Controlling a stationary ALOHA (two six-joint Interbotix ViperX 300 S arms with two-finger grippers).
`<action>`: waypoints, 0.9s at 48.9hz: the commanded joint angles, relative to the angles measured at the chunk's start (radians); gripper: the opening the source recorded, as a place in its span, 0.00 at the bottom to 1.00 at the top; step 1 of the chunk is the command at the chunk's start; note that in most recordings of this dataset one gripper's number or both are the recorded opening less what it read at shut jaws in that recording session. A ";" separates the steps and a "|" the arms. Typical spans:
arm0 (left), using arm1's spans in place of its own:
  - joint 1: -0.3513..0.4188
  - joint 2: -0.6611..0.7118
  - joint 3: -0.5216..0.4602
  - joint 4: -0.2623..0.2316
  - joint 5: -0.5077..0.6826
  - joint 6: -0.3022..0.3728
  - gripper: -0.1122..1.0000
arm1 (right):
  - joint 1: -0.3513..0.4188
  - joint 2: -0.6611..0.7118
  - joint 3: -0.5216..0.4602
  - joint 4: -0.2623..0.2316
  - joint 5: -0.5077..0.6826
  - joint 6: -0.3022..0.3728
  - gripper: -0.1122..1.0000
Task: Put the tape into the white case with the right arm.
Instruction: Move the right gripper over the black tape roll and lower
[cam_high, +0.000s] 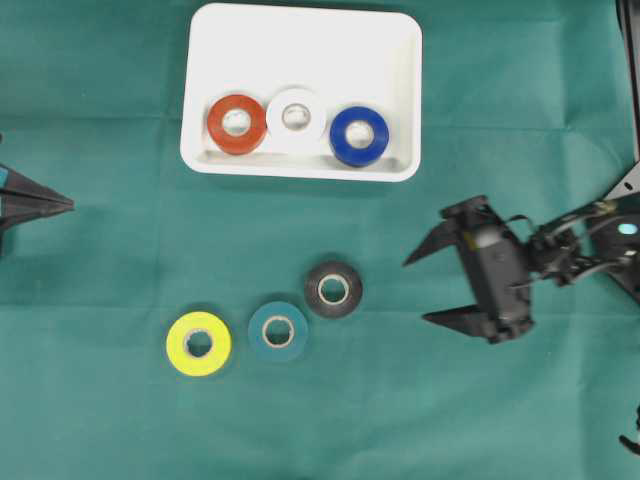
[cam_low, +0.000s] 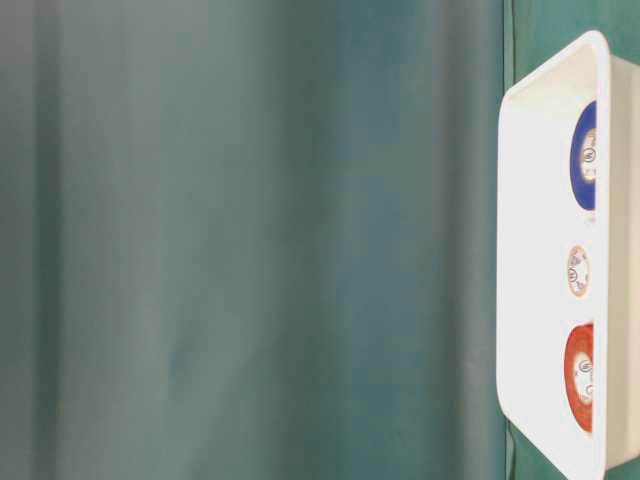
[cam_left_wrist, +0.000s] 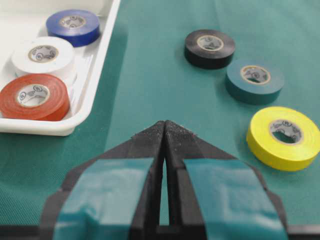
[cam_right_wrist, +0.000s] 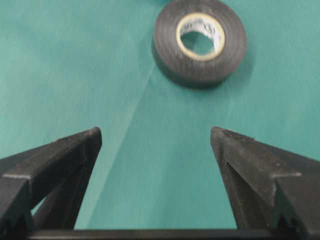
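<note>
Ahead of right arm wide-open jaws, w/ clear gap, lies black tape, untouched.

No text can be read anywhere. The paper cores of the tape rolls carry small printed marks, for example inside the black roll, the red roll and the yellow roll, but the print is too small and blurred to make out

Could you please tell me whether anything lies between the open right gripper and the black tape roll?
Nothing does: between the right gripper and the black tape roll there is only bare green cloth, as the right wrist view shows.
</note>
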 joint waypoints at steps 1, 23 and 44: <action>0.003 0.008 -0.012 -0.002 -0.005 0.002 0.11 | 0.005 0.052 -0.069 -0.002 -0.009 0.000 0.66; 0.003 0.008 -0.012 -0.002 -0.005 0.002 0.11 | 0.025 0.247 -0.276 -0.002 -0.003 0.000 0.66; 0.003 0.008 -0.012 -0.002 -0.005 0.002 0.11 | 0.026 0.282 -0.308 -0.002 0.057 0.005 0.66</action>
